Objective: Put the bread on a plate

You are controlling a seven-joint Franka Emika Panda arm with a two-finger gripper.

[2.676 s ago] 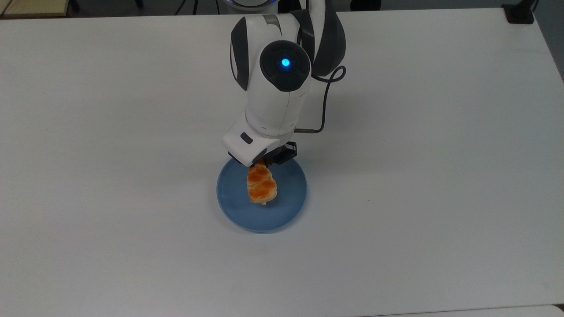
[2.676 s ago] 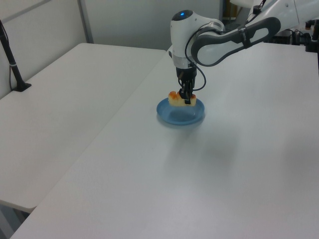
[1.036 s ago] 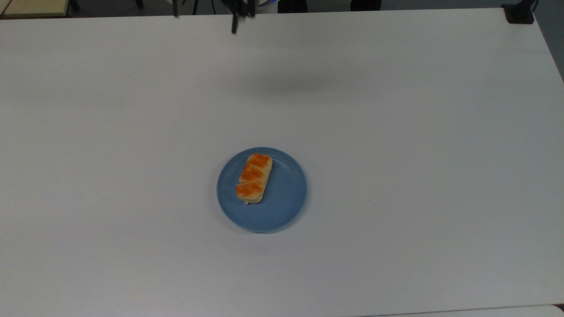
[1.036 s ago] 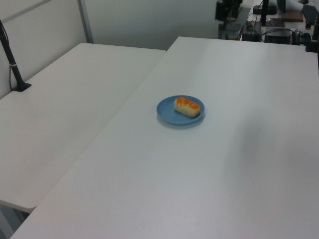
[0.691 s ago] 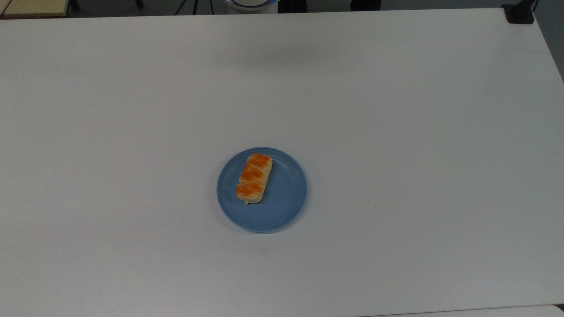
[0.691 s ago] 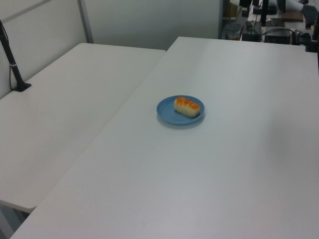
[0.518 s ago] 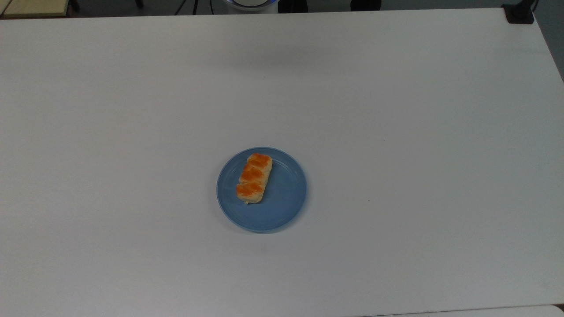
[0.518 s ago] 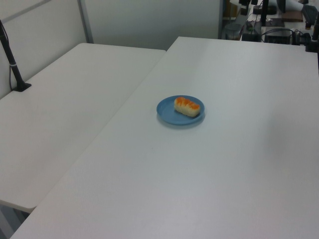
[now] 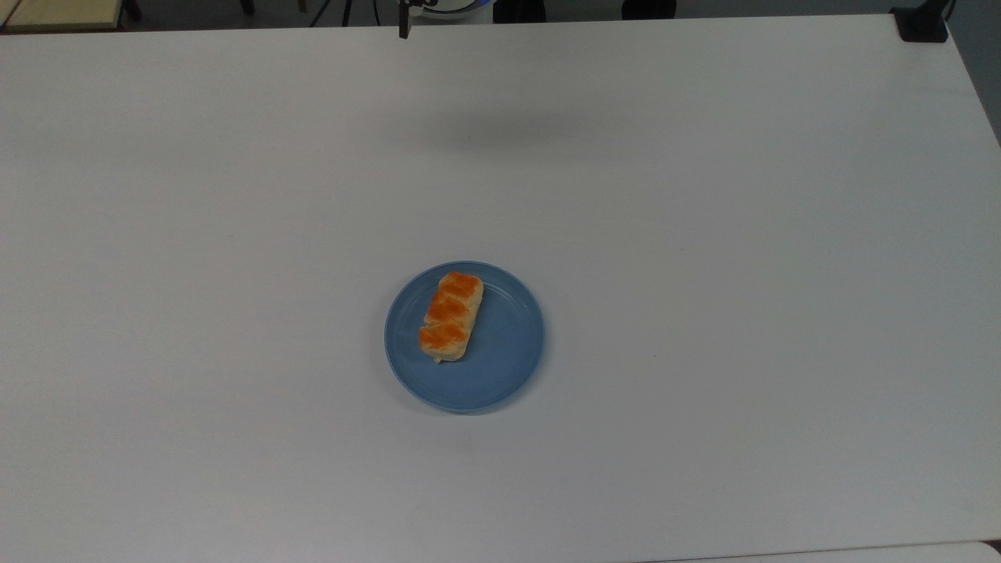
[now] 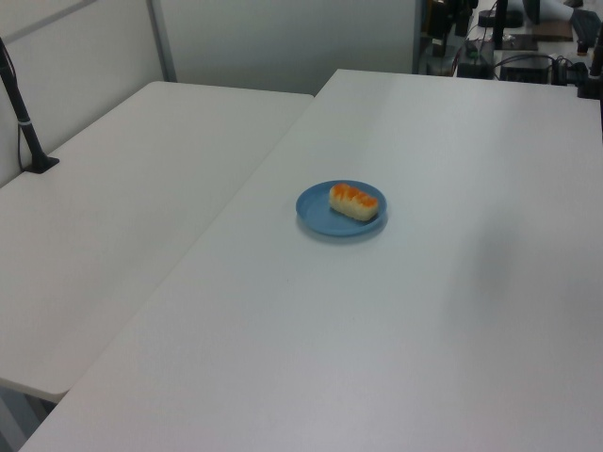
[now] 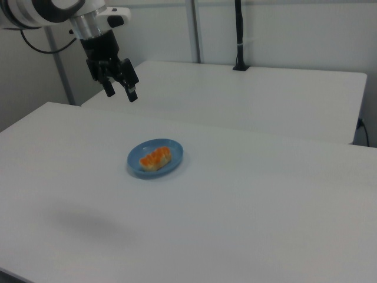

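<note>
Bread (image 9: 451,316) on plate (image 9: 500,375), end effector (image 11: 121,91) open, raised.

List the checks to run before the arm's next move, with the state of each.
1. Bread on the plate: ok.
2. Bread lying flat, inside the rim: ok.
3. Gripper open and empty: ok.
4. Gripper well away from the plate, raised above the table: ok.
5. Bread centred on the plate: not ok, it sits toward the top view's left.
6. Plate fully on the table: ok.
</note>
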